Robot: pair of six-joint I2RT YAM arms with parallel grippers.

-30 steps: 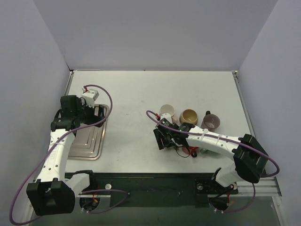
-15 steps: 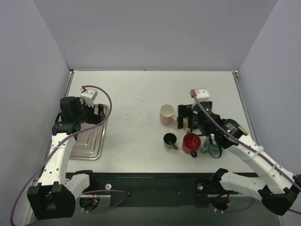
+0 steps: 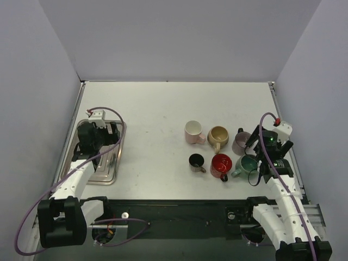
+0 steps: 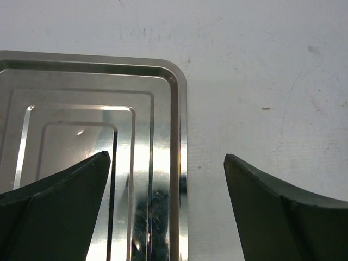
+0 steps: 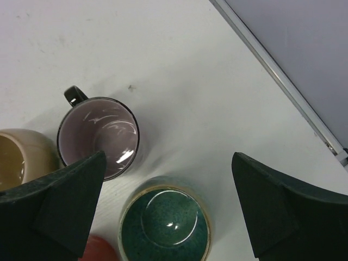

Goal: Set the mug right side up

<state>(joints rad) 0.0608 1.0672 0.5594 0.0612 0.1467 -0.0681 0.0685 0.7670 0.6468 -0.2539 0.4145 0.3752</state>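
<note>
Plain green mug (image 5: 165, 228) beside purple mug (image 5: 98, 136)

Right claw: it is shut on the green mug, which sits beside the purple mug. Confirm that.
Not quite. The right claw is open, its fingers wide apart, and it holds nothing. The green mug does sit beside the purple mug. The right wrist view shows this.

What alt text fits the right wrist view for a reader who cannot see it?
Looking down between the fingers of the open right end effector, a green mug sits beside a lilac mug whose opening faces up. A tan mug shows at the left edge, all on a white table.
</note>
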